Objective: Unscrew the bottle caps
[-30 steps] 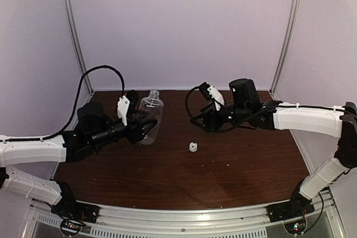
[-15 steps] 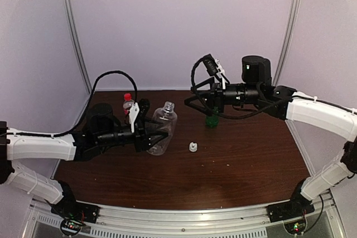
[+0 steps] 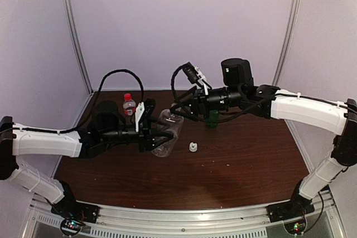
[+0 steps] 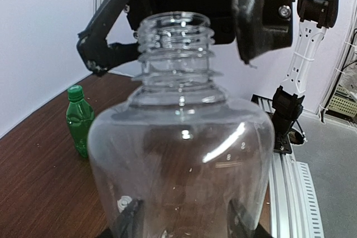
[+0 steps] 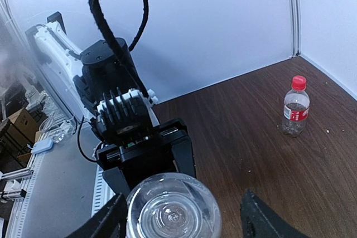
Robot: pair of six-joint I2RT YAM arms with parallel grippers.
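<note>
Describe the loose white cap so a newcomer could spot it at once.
On the brown table, find the wide clear bottle in the left gripper. Just right of it in the top view lies the white cap, on the wood. It alone sits off a bottle; the red cap and green cap are on theirs.

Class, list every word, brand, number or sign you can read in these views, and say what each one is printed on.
No text can be read in any view.
On the red-labelled bottle, the label is too small and blurred to read.
On the clear bottle and the green bottle, no label or lettering shows.
</note>
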